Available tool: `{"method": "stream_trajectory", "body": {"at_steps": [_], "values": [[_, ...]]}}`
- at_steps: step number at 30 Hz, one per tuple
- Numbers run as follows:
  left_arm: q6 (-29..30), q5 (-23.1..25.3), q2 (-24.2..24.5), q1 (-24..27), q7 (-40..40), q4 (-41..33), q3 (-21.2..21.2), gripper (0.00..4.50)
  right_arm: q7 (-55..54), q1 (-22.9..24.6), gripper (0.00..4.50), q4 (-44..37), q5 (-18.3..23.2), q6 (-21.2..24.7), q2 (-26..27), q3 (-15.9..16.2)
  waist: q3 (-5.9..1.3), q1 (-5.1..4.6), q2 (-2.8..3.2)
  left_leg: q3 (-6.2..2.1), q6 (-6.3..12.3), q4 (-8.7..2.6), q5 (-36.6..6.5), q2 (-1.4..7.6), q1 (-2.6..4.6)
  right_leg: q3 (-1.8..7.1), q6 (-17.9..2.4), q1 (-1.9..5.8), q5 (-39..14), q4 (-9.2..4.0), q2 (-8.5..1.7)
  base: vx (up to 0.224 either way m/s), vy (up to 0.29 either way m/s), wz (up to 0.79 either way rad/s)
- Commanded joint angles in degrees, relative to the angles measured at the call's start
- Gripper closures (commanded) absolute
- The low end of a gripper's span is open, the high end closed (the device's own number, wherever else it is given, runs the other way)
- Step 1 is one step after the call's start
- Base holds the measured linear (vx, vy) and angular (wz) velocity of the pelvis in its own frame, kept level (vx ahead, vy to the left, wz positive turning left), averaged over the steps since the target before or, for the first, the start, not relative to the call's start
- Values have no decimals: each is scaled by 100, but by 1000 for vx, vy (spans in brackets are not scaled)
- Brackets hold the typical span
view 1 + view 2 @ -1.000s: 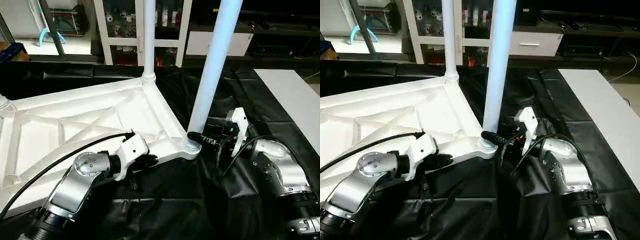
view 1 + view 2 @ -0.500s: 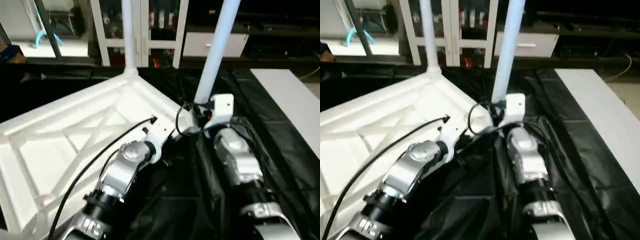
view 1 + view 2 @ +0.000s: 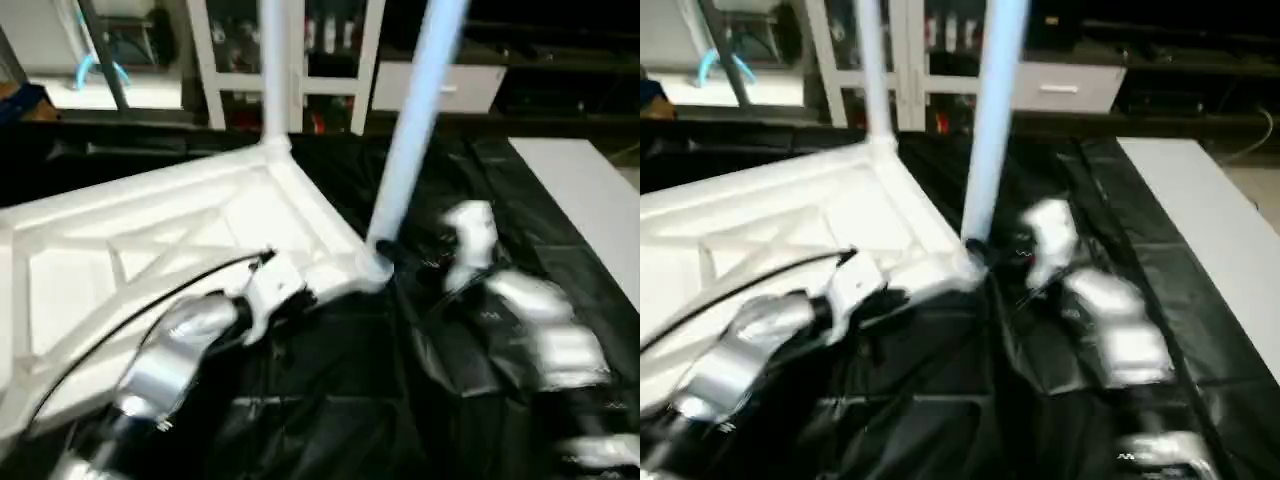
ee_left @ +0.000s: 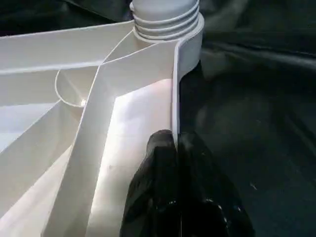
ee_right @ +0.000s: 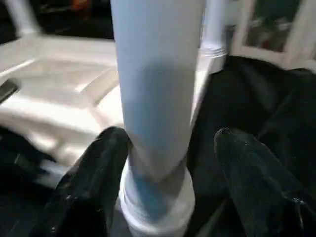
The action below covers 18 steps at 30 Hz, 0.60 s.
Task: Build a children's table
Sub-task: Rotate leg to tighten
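One top (image 3: 150,240) lies underside up on the black-covered desk (image 3: 330,400). Two legs stand in its sockets: a near leg (image 3: 410,130) at the near corner and a far leg (image 3: 272,70) at the far corner. The left end effector (image 4: 175,148) is clamped on the top's edge wall, short of the near leg. The right end effector (image 5: 170,148) straddles the near leg's base, fingers (image 5: 94,173) spread, one finger close against it.

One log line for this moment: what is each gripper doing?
left gripper: shut on white plastic tabletop rim | right gripper: open around white tube leg
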Motion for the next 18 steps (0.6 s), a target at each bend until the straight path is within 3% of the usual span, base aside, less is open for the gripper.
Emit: {"method": "stream_trajectory", "body": {"at_steps": [1,5,6,10,18], "values": [[-174,-319,-80,22,-148,-285,49,450,256,34,123,7,12,4,-107,5,-325,-2,-25,16,321,-277,-319,17,174,104,-1310,245,1879,-367,-245,0,0,0],[-197,-390,-92,19,-215,-334,11,450,340,8,123,59,37,-109,-70,37,-337,-8,-34,16,345,-274,-306,24,180,108,-1371,233,1749,-372,-256,0,0,0],[-207,-393,-100,18,-243,-345,4,450,468,0,155,43,161,-40,-51,48,-349,-4,-32,17,379,-263,-204,24,184,110,-1397,234,1866,-357,-250,0,0,0],[-188,-480,-112,40,-344,-408,-5,450,736,-28,184,70,291,-6,-11,91,-371,15,-32,16,476,-245,-79,22,173,104,-1415,243,2122,-330,-246,0,0,0],[-144,-537,-115,120,-498,-528,-98,450,706,-293,253,645,2,-337,64,124,-374,25,-40,25,472,-241,-75,24,169,96,-1457,236,2002,-330,-256,0,0,0]]}}
